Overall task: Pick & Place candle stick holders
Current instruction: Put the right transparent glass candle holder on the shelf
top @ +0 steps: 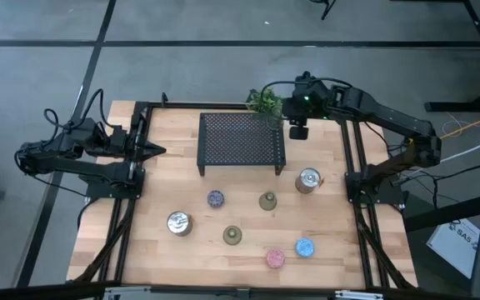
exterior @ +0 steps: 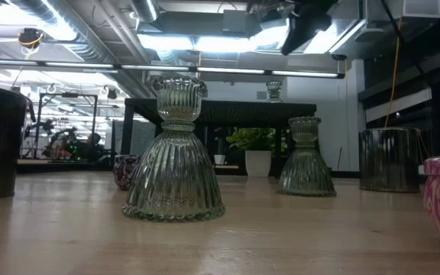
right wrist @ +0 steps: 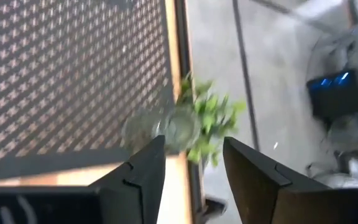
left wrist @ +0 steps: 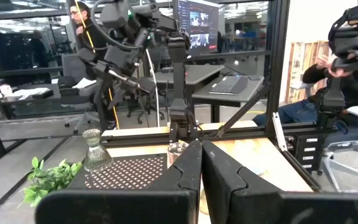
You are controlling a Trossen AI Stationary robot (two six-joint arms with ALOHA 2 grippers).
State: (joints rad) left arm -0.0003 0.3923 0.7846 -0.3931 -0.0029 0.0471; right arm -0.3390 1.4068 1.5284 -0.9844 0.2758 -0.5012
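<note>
Olive-green glass made up three of the candle stick holders: one (top: 267, 201) stood just right of the surface's middle, one (top: 232, 236) nearer the front edge, and the third (left wrist: 95, 151) sat on the far right corner of the black mesh rack (top: 240, 140), close beside the small green plant (top: 265, 102). On the wooden surface (top: 336, 208), a silver holder (top: 308, 180) stood near the right edge and another silver one (top: 178, 222) toward the front left. The purple holder (top: 215, 198) sat near the middle, while the pink one (top: 275, 259) and the blue one (top: 304, 247) were close to the front edge. The right pincer (right wrist: 193, 168) hung above the rack's far right corner, its fingers spread apart over the glass holder there and not touching it. The left pincer (left wrist: 201, 163) waited at the left edge with its fingers pressed together
</note>
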